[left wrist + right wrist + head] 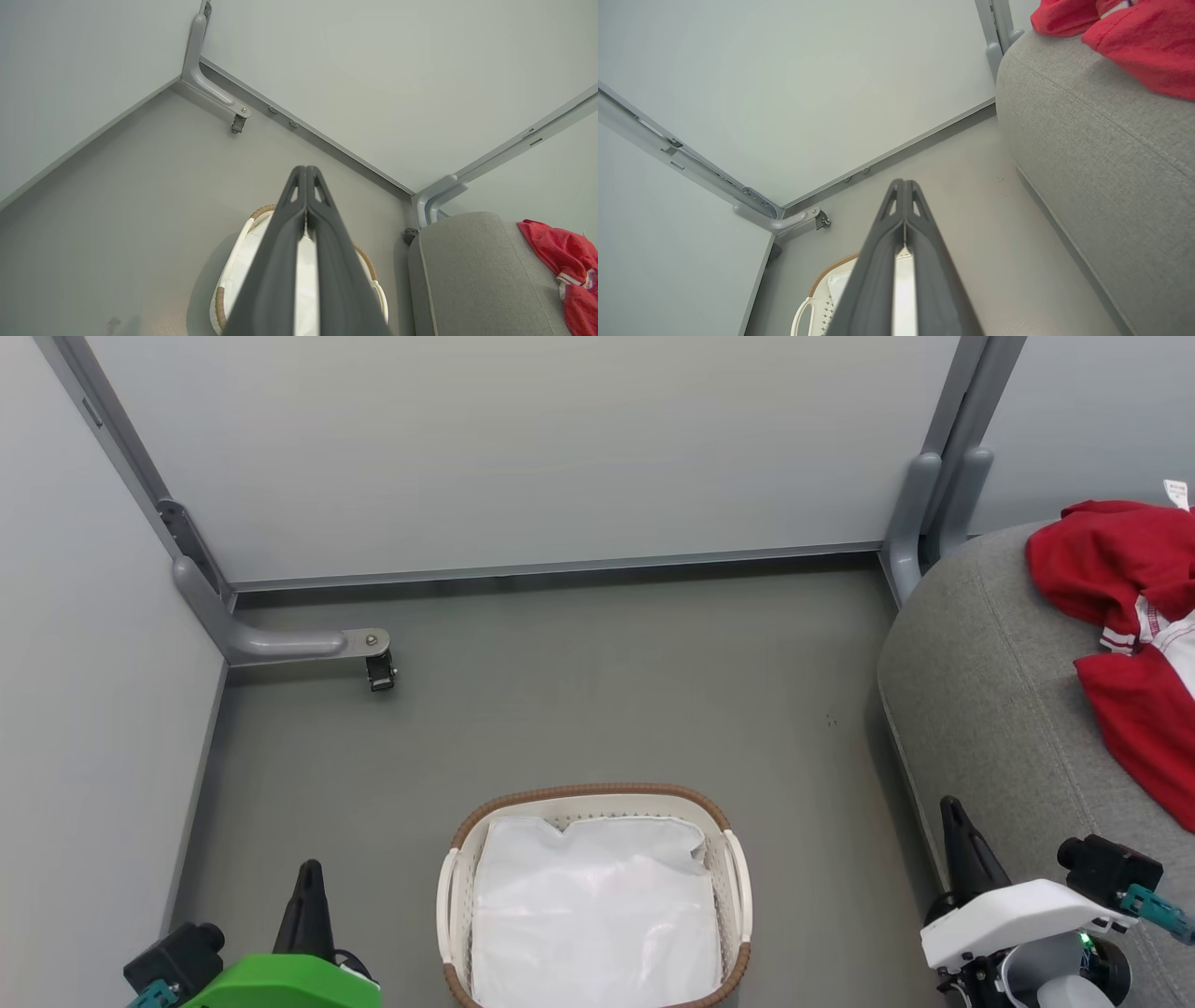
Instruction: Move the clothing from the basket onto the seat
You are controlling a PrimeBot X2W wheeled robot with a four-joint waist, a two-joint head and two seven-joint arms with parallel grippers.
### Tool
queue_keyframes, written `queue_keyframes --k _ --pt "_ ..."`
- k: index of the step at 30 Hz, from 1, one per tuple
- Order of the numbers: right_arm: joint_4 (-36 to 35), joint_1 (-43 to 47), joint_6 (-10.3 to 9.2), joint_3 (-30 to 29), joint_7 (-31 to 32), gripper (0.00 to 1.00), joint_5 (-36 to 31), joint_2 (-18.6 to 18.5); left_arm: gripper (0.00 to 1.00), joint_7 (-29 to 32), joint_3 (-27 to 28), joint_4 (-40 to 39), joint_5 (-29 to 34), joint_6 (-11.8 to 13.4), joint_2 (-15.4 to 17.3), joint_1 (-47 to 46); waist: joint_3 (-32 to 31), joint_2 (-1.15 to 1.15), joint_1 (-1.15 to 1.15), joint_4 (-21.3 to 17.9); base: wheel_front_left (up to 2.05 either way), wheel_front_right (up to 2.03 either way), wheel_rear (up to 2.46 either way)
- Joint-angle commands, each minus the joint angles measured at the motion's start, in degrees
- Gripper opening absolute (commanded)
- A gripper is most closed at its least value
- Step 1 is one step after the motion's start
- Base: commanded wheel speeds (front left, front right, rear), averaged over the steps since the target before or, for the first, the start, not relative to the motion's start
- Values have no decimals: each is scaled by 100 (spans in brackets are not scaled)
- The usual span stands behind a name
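The left gripper [309,887] is closed on nothing, and the basket [597,792] beside it holds just its white liner [597,905]. The right gripper [963,845] is closed and empty too. On the seat [971,691] lies the clothing [1120,569], so the task seems finished.

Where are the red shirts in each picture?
Head view: the bright red soft shirts lie at the right edge, upper half.
Left wrist view: the shirts are in the lower right corner.
Right wrist view: the shirts are in the top right corner.
Shared landmark: the large grey fabric seat cushion under them.
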Motion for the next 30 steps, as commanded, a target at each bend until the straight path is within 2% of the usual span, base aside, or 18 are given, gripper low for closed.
queue_keyframes --k 1,30 --pt "-111 -115 -1 -39 51 0 236 -27 0 45 70 -99 -217 -43 11 -211 0 0 0 -2 0 0 0" --pt "-267 -179 -2 -257 617 0 2372 -44 0 615 435 -259 -2117 -190 3 -412 -12 0 0 -50 0 0 0"
